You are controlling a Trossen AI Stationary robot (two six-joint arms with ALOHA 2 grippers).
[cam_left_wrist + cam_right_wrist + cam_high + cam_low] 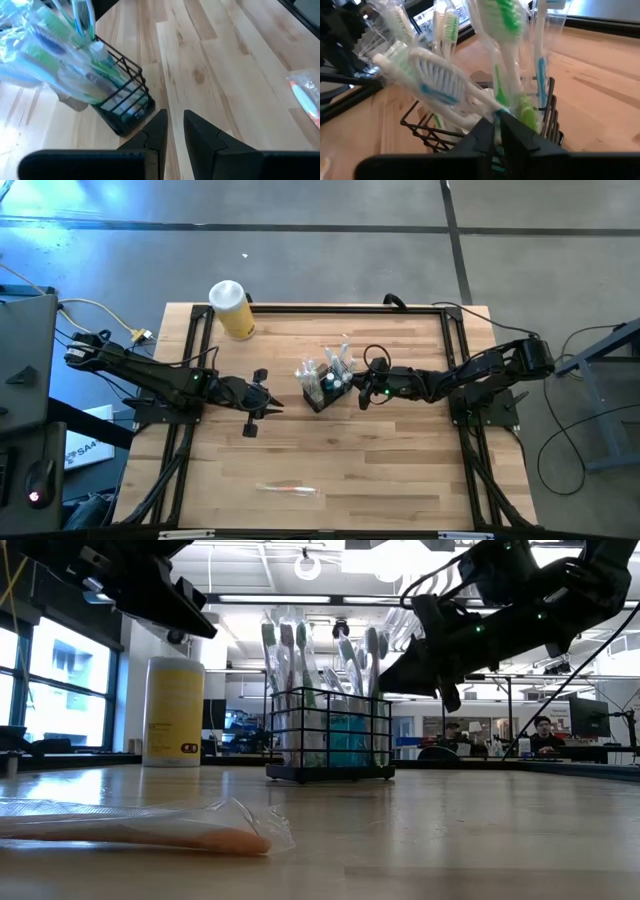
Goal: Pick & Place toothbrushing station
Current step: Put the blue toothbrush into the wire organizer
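The toothbrushing station (322,395), a small black wire caddy, stands upright on its base at the table's middle with several wrapped toothbrushes upright in it (330,740). My right gripper (497,122) is at its right side, fingers close together at the handle of a white wrapped toothbrush (440,80) that leans out of the caddy. My left gripper (174,132) hovers to the caddy's left (272,405), fingers a narrow gap apart with nothing between them. Another wrapped toothbrush (288,490) lies flat near the front edge. My right gripper pinches the white toothbrush's handle (492,106) between its two fingertips, below the bristled head. The fingers come nearly level from the table's right. The brush leans tilted, its lower end down inside the caddy; the fingers hide the exact place of contact.
A yellow cylindrical jar with a white lid (232,310) stands at the table's far left. The loose wrapped toothbrush (150,825) lies in front of the caddy. Bare wood lies between the caddy and the front edge.
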